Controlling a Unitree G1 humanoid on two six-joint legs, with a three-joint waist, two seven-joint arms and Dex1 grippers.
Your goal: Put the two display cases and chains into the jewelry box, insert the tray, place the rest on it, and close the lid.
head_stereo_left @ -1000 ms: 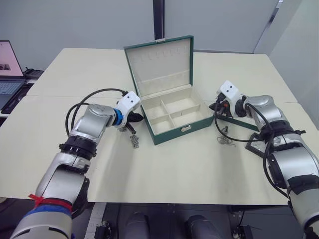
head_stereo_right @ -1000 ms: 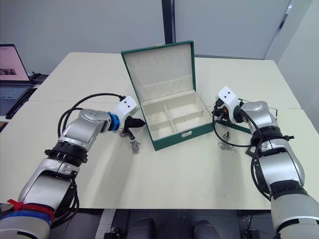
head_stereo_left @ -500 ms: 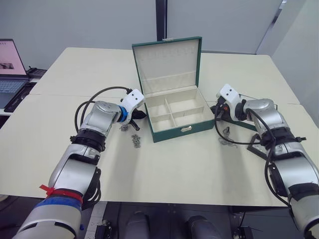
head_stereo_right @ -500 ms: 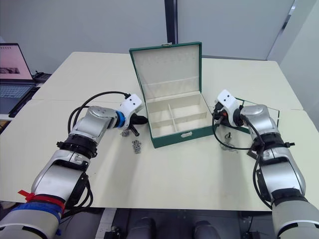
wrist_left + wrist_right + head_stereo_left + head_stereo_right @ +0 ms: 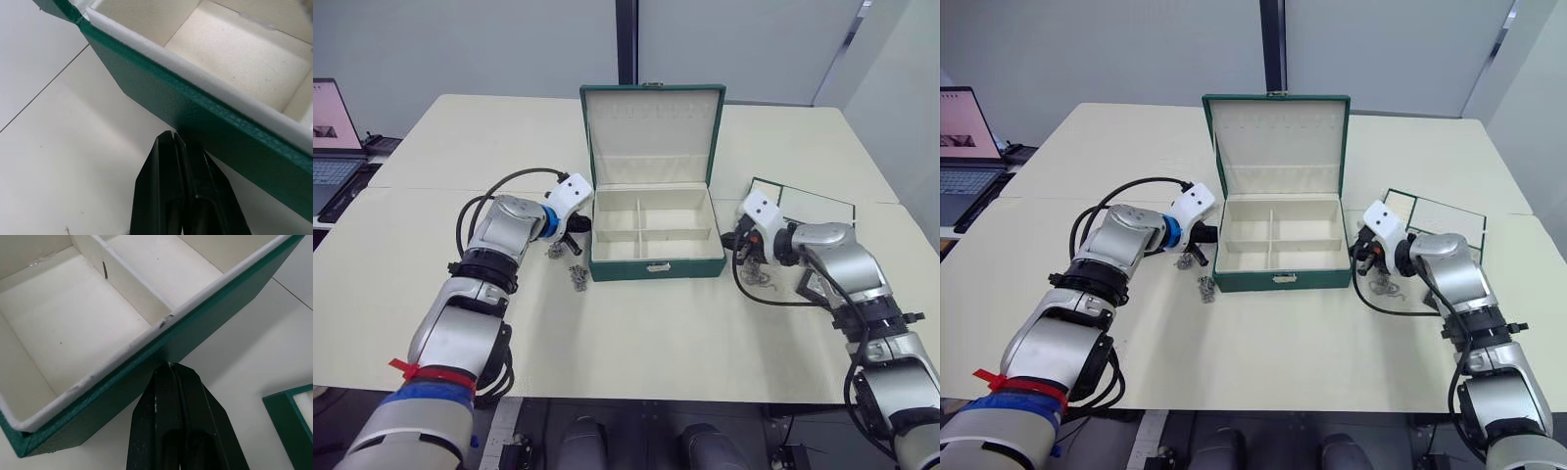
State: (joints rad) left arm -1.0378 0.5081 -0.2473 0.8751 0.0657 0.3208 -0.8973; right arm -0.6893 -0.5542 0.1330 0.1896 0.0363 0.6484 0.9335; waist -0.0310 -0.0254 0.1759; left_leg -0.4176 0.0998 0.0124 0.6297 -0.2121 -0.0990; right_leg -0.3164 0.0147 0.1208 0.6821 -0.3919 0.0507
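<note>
The green jewelry box [image 5: 652,266] stands open in the middle of the table, lid [image 5: 652,132] upright, its cream compartments empty. My left gripper [image 5: 579,224] is shut, its tips against the box's left wall [image 5: 205,122]. My right gripper [image 5: 734,241] is shut too, its tips against the right wall [image 5: 146,382]. Small silver chains [image 5: 578,277] lie in front of the left gripper. Another chain [image 5: 759,274] lies under my right wrist. The green-rimmed tray [image 5: 808,204] lies flat behind my right arm. A dark-edged display case [image 5: 809,284] peeks out beside my right forearm.
A laptop [image 5: 331,137] stands open at the table's far left edge. Black cables loop from both wrists over the tabletop. The tray's corner [image 5: 293,413] lies close to the right gripper. Bare table stretches in front of the box.
The box has turned from a slanted stand to square with the table's front edge. Both shut grippers stayed at its sides, and the right one came nearer the front.
</note>
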